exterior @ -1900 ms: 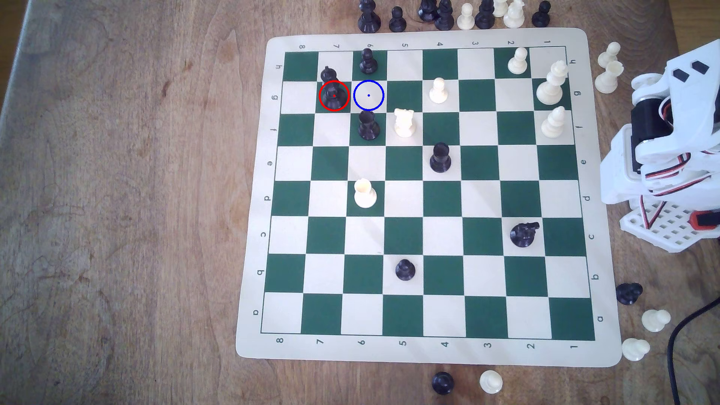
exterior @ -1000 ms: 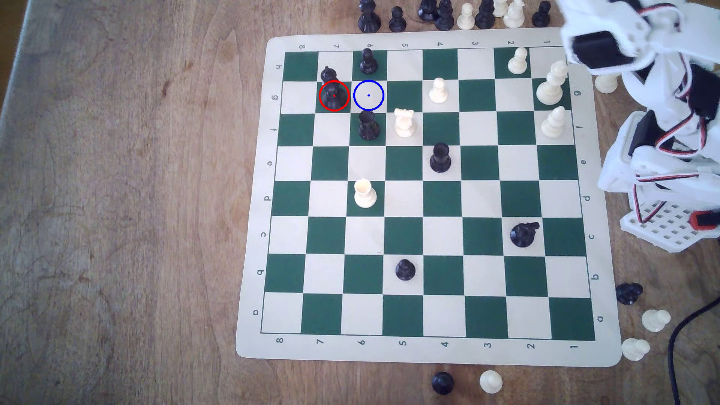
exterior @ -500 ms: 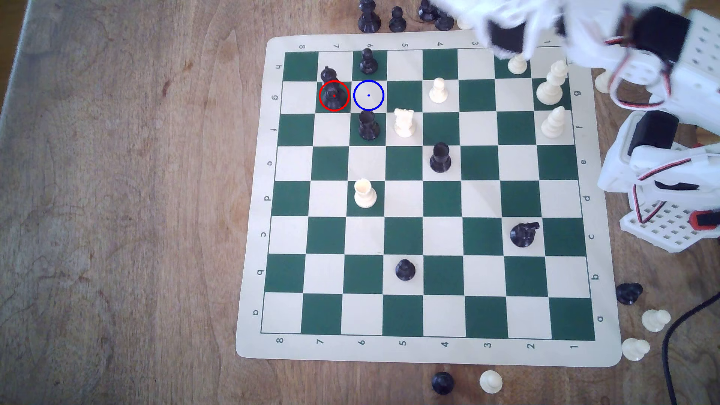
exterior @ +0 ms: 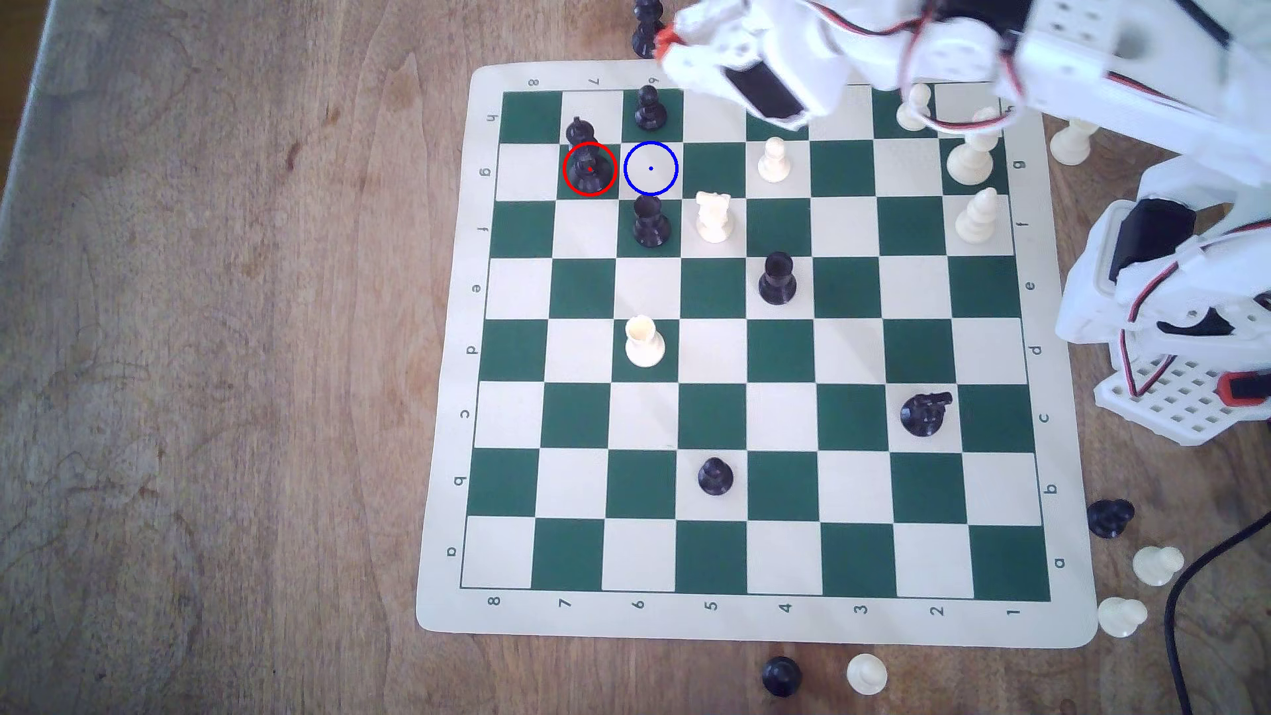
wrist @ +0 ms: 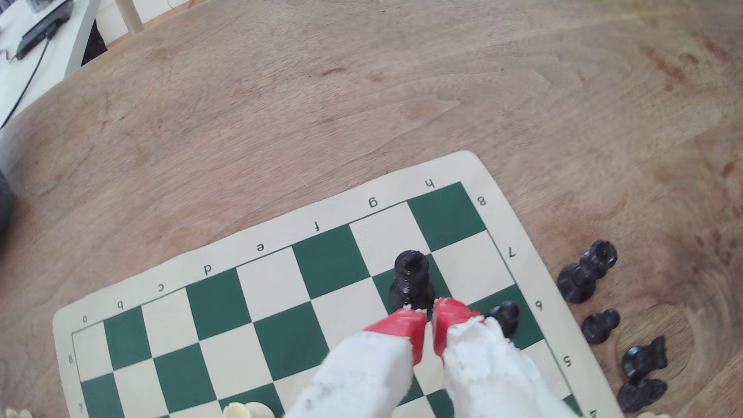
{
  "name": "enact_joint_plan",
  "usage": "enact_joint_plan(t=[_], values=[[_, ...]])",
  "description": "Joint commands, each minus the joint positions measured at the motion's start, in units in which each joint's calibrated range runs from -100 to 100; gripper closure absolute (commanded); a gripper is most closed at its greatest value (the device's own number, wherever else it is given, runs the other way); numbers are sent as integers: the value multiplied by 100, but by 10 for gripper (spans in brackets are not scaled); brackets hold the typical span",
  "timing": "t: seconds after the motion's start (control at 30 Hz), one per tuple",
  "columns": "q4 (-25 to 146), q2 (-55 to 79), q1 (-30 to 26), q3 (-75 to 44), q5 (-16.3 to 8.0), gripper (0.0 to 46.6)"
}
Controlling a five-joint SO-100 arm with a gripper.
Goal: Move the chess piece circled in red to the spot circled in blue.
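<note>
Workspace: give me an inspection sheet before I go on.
Surface: wooden table, chess mat lying flat.
Job's things: red-circled piece upright on its green square; blue spot, on the exterior view's right of it, is free.
Clutter: black pawn and black piece flank the blue spot; spare pieces lie off the mat.
End effector: near the mat's far edge, short of the piece, jaws almost together, holding nothing.
Cables: arm wires; black cable on the table.
Surroundings: white desk beyond the table.
</note>
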Motion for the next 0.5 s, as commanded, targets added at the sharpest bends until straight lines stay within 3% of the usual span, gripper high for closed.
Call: enact_joint_plan(t=[0.0,0.23,0.3,0.47], values=[[186,720,-33,-1312,-420,417],[538,1875,29,-2618,-542,374],[718,2189,60,-2881,-435,343],[800,2757,131,-3189,-259,327]])
